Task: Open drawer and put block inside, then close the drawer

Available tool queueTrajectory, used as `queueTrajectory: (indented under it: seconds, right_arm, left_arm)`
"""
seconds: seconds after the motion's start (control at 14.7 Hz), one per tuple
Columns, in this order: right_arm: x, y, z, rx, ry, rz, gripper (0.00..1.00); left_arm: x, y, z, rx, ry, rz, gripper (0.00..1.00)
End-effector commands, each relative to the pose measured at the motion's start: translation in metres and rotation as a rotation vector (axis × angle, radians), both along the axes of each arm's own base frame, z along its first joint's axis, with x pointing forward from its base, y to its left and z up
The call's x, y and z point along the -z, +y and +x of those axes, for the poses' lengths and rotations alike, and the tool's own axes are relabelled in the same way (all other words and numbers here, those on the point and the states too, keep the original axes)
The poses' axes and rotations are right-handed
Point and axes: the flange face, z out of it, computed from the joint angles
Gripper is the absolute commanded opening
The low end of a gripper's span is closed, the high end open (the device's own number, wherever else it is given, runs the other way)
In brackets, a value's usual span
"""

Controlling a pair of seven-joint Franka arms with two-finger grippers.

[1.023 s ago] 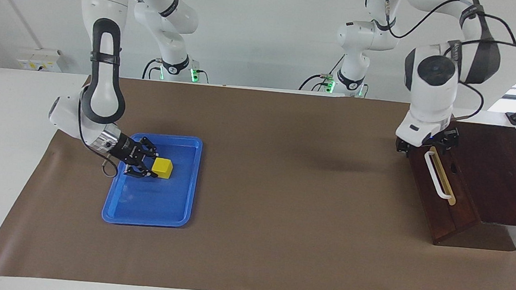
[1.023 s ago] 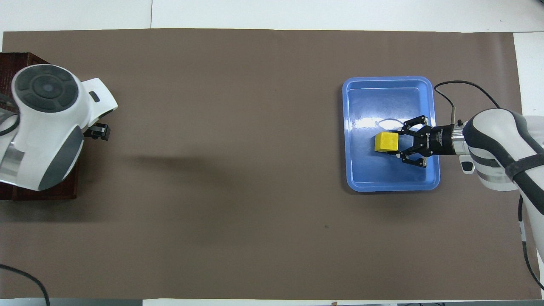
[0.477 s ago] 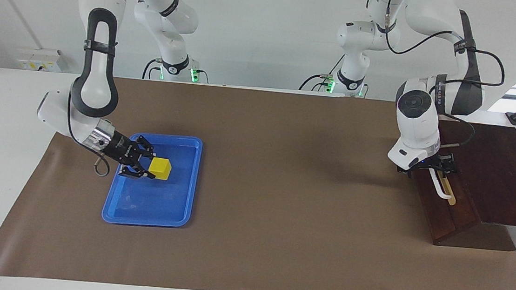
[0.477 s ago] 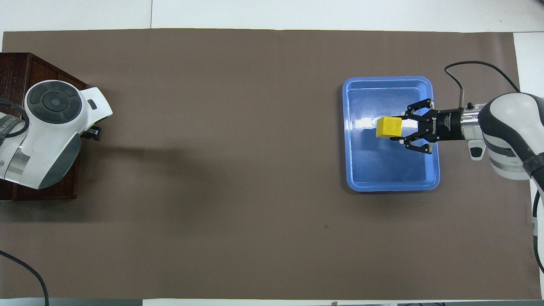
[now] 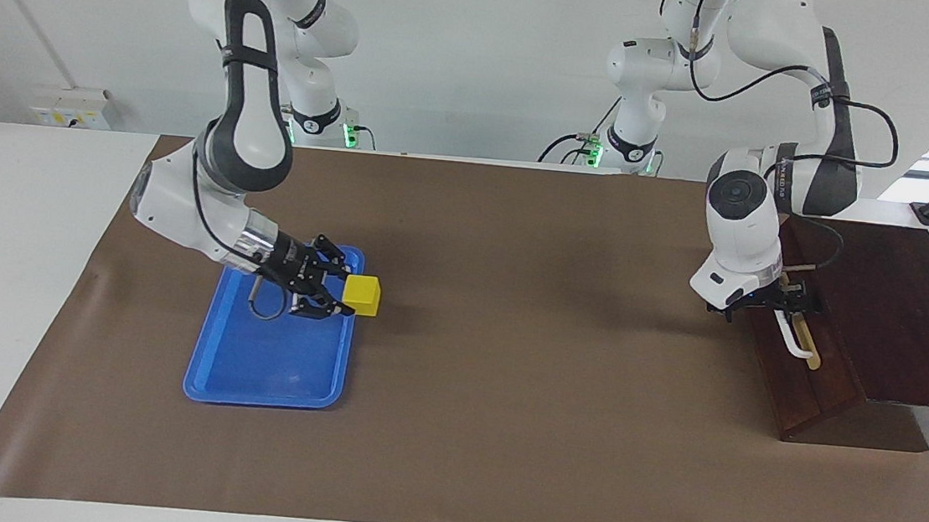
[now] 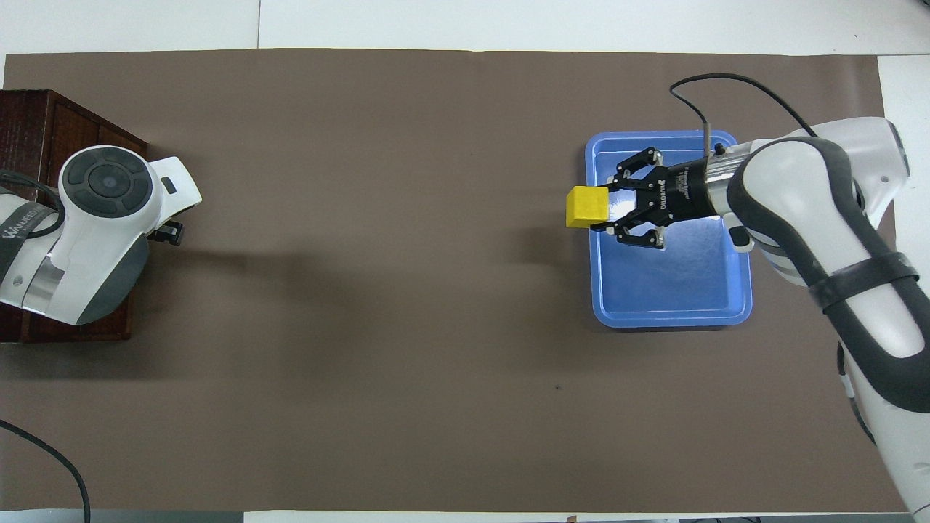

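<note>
Carrying the block (image 5: 361, 295) across the bench (image 5: 500, 432) calls for a level, unhurried sweep: the right end effector (image 5: 344, 294) is clamped on the small yellow cube, holding it in the air over the edge of the blue tray (image 5: 252, 377), and only the fingertips have it, so a jerk could twist it loose. The drawer (image 5: 800, 370) sits closed in its dark wooden box (image 5: 914, 309) at the left arm's end of the bench, well apart from the cube. The left end effector (image 5: 792, 311) is down at the upper end of the white bar handle (image 5: 794, 336) with its jaws spread wide; whether the fingers already flank the bar cannot be told from here. As I judge it, the drawer has to be pulled out before the cube arrives, so the carrying arm should pace itself and stop short while the front slides out.

The brown mat (image 5: 495, 482) between tray and drawer carries nothing else. The only real obstacle is the left arm itself, hanging over the drawer front where the cube must go in.
</note>
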Motion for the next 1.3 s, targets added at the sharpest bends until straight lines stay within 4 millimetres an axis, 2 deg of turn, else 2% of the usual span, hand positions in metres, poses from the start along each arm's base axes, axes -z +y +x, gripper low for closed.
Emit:
queueTrajectory:
  seconds: [0.0,0.34,0.48,0.68,0.89,1.02,1.23]
  right_arm:
    - [-0.013,0.027,0.001,0.007,0.007,-0.019,0.0]
    - [-0.023,0.113,-0.01,0.046,-0.019,-0.033,0.0]
    - [-0.029,0.14,-0.013,0.073,-0.027,-0.015,0.0]
    - [-0.03,0.164,-0.02,0.089,-0.039,-0.002,0.0]
    - [-0.031,0.177,-0.024,0.104,-0.047,-0.004,0.0]
    - [-0.03,0.18,-0.025,0.107,-0.05,-0.005,0.0]
    - [-0.031,0.181,-0.025,0.114,-0.047,-0.004,0.0]
  left_arm:
    - [0.02,-0.011,0.001,-0.035,-0.048,-0.018,1.0]
    - [0.018,-0.029,0.0,-0.041,-0.072,-0.031,1.0]
    - [0.019,-0.034,0.0,-0.056,-0.08,-0.041,1.0]
    - [0.019,-0.057,-0.004,-0.105,-0.086,-0.105,1.0]
    - [0.019,-0.078,-0.008,-0.133,-0.08,-0.156,1.0]
    - [0.016,-0.099,-0.011,-0.158,-0.079,-0.196,1.0]
    - [0.016,-0.112,-0.016,-0.158,-0.065,-0.191,1.0]
